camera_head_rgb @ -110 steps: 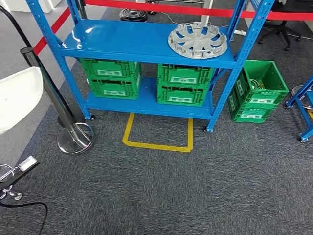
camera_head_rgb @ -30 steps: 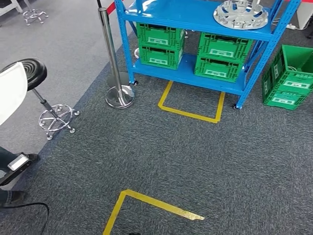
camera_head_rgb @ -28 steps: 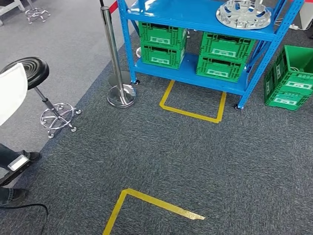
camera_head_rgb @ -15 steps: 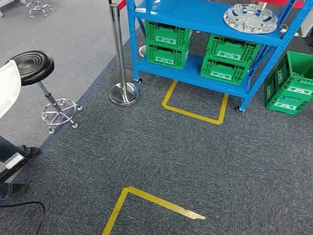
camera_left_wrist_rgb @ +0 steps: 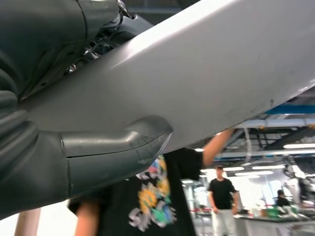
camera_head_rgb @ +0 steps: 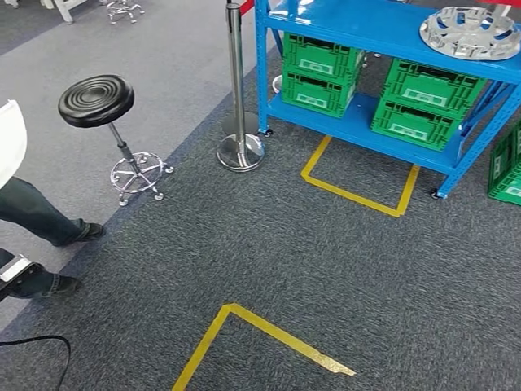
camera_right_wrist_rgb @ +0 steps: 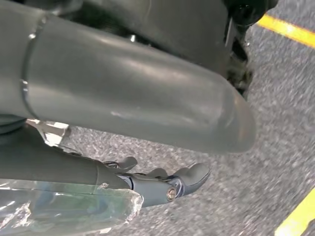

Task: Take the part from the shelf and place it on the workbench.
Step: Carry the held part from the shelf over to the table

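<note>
**Hidden, cropped and unclear items**

- Hubcap: silver, on the top deck of the blue shelf; its right rim reaches the picture's right edge.
- Blue shelf: upper frame and right end run out of the picture.
- Green crate on the carpet right of the shelf: only a sliver shows at the picture's right edge.
- Stanchion post left of the shelf: top cropped.
- Person far left of the shelf: legs and shoes show, body cropped.
- Left hand: thick grey thumb visible, fingers hidden; grasp cannot be told.
- Right hand: dark fingers partly behind crinkled clear film; grasp unclear.
- Background people: blurred.
</note>
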Robot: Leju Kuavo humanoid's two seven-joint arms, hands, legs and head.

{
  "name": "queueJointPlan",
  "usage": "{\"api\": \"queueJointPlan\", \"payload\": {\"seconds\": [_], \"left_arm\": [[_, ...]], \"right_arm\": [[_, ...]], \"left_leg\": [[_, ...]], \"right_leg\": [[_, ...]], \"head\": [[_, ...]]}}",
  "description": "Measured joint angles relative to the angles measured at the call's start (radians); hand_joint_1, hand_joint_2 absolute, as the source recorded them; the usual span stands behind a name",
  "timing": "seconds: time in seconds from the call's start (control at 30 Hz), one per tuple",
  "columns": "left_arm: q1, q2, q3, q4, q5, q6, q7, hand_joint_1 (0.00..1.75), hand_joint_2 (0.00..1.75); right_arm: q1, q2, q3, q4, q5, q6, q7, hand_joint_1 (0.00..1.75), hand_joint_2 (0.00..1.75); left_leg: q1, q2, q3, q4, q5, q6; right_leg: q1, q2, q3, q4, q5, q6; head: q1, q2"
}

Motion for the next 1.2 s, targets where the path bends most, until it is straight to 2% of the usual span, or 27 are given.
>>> {"api": "queueJointPlan", "payload": {"seconds": [0.03,0.07,0.13,0.17,0.2,0.27,0.3,0.33,0.4,0.43,0.47,0.53,0.57,0.6,0.63,0.67,0.7,0.77,0.83,0.87,0.9,0.93,1.0,1.07,1.13,1.17,1.2], "left_arm": [[-0.002,0.002,0.0,0.001,0.001,0.0,0.0,1.75,1.75],[-0.003,0.002,-0.001,0.003,0.001,-0.001,0.0,1.75,1.75],[-0.002,0.002,-0.002,0.006,0.002,-0.001,0.0,1.75,1.75],[-0.001,0.003,-0.001,0.008,0.002,-0.002,0.0,1.75,1.75],[-0.001,0.004,-0.001,0.008,0.002,-0.003,0.0,1.75,1.75],[-0.005,0.007,-0.002,0.009,0.001,-0.006,0.0,1.75,1.75],[-0.007,0.008,-0.002,0.009,0.001,-0.008,0.0,1.75,1.75],[-0.009,0.01,-0.003,0.01,0.001,-0.009,0.001,1.75,1.75],[-0.01,0.014,-0.003,0.013,0.002,-0.01,0.003,1.75,1.75],[-0.009,0.017,-0.002,0.015,0.002,-0.01,0.004,1.75,1.75],[-0.011,0.02,-0.001,0.017,0.002,-0.01,0.005,1.75,1.75],[-0.015,0.023,0.0,0.021,0.002,-0.01,0.006,1.75,1.75],[-0.017,0.024,0.0,0.025,0.002,-0.01,0.007,1.75,1.75],[-0.017,0.024,0.0,0.029,0.003,-0.01,0.007,1.75,1.75],[-0.017,0.024,0.0,0.033,0.003,-0.01,0.007,1.75,1.75],[-0.018,0.024,0.0,0.037,0.004,-0.01,0.007,1.75,1.75],[-0.018,0.025,0.0,0.041,0.004,-0.01,0.008,1.75,1.75],[-0.022,0.025,0.0,0.046,0.005,-0.01,0.008,1.75,1.75],[-0.028,0.026,0.0,0.052,0.005,-0.01,0.008,1.75,1.75],[-0.03,0.027,0.0,0.055,0.005,-0.01,0.008,1.75,1.75],[-0.031,0.028,0.0,0.058,0.005,-0.01,0.008,1.75,1.75],[-0.031,0.03,0.001,0.06,0.005,-0.009,0.008,1.75,1.75],[-0.035,0.034,0.001,0.064,0.005,-0.009,0.009,1.75,1.75],[-0.042,0.035,0.0,0.068,0.006,-0.01,0.009,1.75,1.75],[-0.041,0.035,-0.001,0.073,0.006,-0.009,0.009,1.75,1.75],[-0.04,0.035,-0.002,0.075,0.006,-0.009,0.009,1.75,1.75],[-0.04,0.035,-0.002,0.076,0.006,-0.009,0.009,1.75,1.75]], "right_arm": [[0.001,0.001,0.0,0.0,0.0,0.0,0.0,0.0,0.0],[0.002,0.002,0.0,0.0,0.0,0.0,0.0,0.0,0.0],[0.004,0.002,0.0,0.0,0.0,0.0,0.0,0.0,0.0],[0.004,0.002,0.0,0.0,0.0,0.0,0.0,0.0,0.0],[0.004,0.003,0.0,0.0,0.0,0.0,0.0,0.0,0.0],[0.002,0.004,0.0,0.0,0.0,-0.001,-0.001,0.0,0.0],[0.002,0.004,0.0,0.0,0.001,-0.001,-0.002,0.0,0.0],[0.0,0.004,0.0,0.0,0.002,-0.001,-0.003,0.0,0.0],[-0.002,0.005,0.0,0.0,0.002,-0.002,-0.004,0.0,0.0],[-0.003,0.005,0.0,0.0,0.003,-0.002,-0.005,0.0,0.0],[-0.003,0.005,0.0,0.0,0.003,-0.002,-0.005,0.0,0.0],[-0.003,0.005,0.0,0.0,0.003,-0.002,-0.006,0.0,0.0],[-0.002,0.006,0.0,0.0,0.003,-0.002,-0.006,0.0,0.0],[-0.002,0.006,0.0,0.0,0.003,-0.002,-0.005,0.0,0.0],[-0.001,0.006,0.0,0.0,0.003,-0.002,-0.005,0.0,0.0],[-0.001,0.006,0.0,0.0,0.003,-0.002,-0.005,0.0,0.0],[-0.001,0.006,0.0,0.0,0.003,-0.002,-0.005,0.0,0.0],[-0.001,0.006,0.0,0.0,0.003,-0.001,-0.004,0.0,0.0],[-0.002,0.006,0.0,0.0,0.003,-0.001,-0.005,0.0,0.0],[-0.003,0.006,0.0,0.0,0.003,-0.001,-0.005,0.0,0.0],[-0.003,0.006,0.0,0.0,0.003,-0.001,-0.005,0.0,0.0],[-0.003,0.006,0.0,-0.001,0.003,-0.001,-0.005,0.0,0.0],[-0.003,0.008,0.0,-0.001,0.005,0.0,-0.006,0.0,0.0],[-0.001,0.009,0.0,0.0,0.006,0.0,-0.006,0.0,0.0],[0.001,0.009,0.0,0.0,0.006,0.0,-0.006,0.0,0.0],[0.002,0.009,0.0,0.0,0.006,-0.001,-0.006,0.0,0.0],[0.001,0.009,0.0,0.0,0.006,0.0,-0.007,0.0,0.0]], "left_leg": [[-0.001,0.03,-0.029,0.063,-0.035,-0.004],[0.0,0.045,-0.059,0.132,-0.067,-0.007],[0.002,0.055,-0.089,0.208,-0.089,-0.01],[0.001,0.059,-0.075,0.19,-0.071,-0.009],[0.001,0.068,-0.042,0.134,-0.04,-0.007],[-0.006,0.114,0.035,-0.003,0.008,0.0],[-0.01,0.131,0.057,-0.047,0.018,0.006],[-0.014,0.139,0.064,-0.066,0.017,0.013],[-0.017,0.117,0.059,-0.071,0.02,0.028],[-0.015,0.105,0.058,-0.073,0.024,0.034],[-0.013,0.093,0.056,-0.076,0.027,0.041],[-0.01,0.072,0.052,-0.078,0.033,0.051],[-0.011,0.06,0.049,-0.078,0.035,0.054],[-0.011,0.046,0.047,-0.077,0.036,0.055],[-0.012,0.032,0.046,-0.077,0.037,0.056],[-0.012,0.017,0.046,-0.076,0.038,0.056],[-0.012,0.002,0.046,-0.076,0.038,0.055],[-0.012,-0.026,0.045,-0.074,0.039,0.051],[-0.01,-0.052,0.037,-0.071,0.042,0.04],[-0.007,-0.065,0.032,-0.071,0.045,0.032],[-0.004,-0.079,0.028,-0.072,0.049,0.025],[-0.002,-0.077,0.025,-0.07,0.049,0.02],[-0.004,-0.024,0.002,-0.027,0.021,0.012],[-0.003,0.04,-0.053,0.09,-0.043,0.004],[0.003,0.054,-0.101,0.193,-0.081,-0.005],[0.005,0.056,-0.101,0.198,-0.072,-0.008],[0.007,0.062,-0.081,0.164,-0.047,-0.01]], "right_leg": [[0.003,-0.015,-0.001,0.0,0.0,-0.003],[0.005,-0.03,-0.003,0.0,-0.001,-0.005],[0.009,-0.061,-0.005,0.001,-0.002,-0.006],[0.01,-0.076,-0.005,0.002,-0.002,-0.006],[0.011,-0.089,-0.004,0.002,-0.003,-0.006],[0.016,-0.114,-0.001,0.004,-0.007,-0.001],[0.02,-0.124,-0.001,0.006,-0.01,0.003],[0.023,-0.135,0.0,0.007,-0.011,0.007],[0.025,-0.156,0.002,0.006,-0.013,0.015],[0.023,-0.147,0.0,0.011,-0.02,0.021],[0.02,-0.122,-0.009,0.03,-0.035,0.026],[0.015,-0.051,-0.057,0.132,-0.093,0.032],[0.014,-0.03,-0.092,0.205,-0.125,0.033],[0.014,-0.022,-0.124,0.268,-0.147,0.033],[0.014,-0.019,-0.143,0.302,-0.151,0.032],[0.014,-0.017,-0.143,0.295,-0.133,0.031],[0.014,-0.012,-0.124,0.249,-0.099,0.028],[0.01,0.035,-0.06,0.106,-0.028,0.02],[0.006,0.08,-0.018,0.022,-0.004,0.016],[0.006,0.084,-0.013,0.014,-0.007,0.014],[0.007,0.07,-0.009,0.012,-0.005,0.013],[0.007,0.056,-0.007,0.007,-0.002,0.008],[0.006,0.024,-0.001,-0.003,0.003,-0.003],[0.008,-0.009,0.001,-0.008,0.003,-0.01],[0.01,-0.041,0.0,-0.007,0.001,-0.011],[0.01,-0.057,0.001,-0.007,-0.001,-0.01],[0.01,-0.072,0.002,-0.006,-0.003,-0.007]], "head": [[-0.003,0.0],[-0.004,0.0],[-0.004,0.0],[-0.004,0.0],[-0.004,0.0],[-0.005,0.0],[-0.004,0.0],[-0.005,0.0],[-0.004,0.0],[-0.004,0.0],[-0.003,0.0],[0.0,0.0],[0.0,0.0],[0.0,0.0],[0.0,0.0],[0.0,0.0],[0.0,0.0],[0.0,0.0],[-0.001,0.0],[-0.001,0.0],[-0.001,0.0],[-0.002,0.0],[-0.007,0.0],[-0.012,0.0],[-0.012,0.0],[-0.012,0.0],[-0.012,0.0]]}}
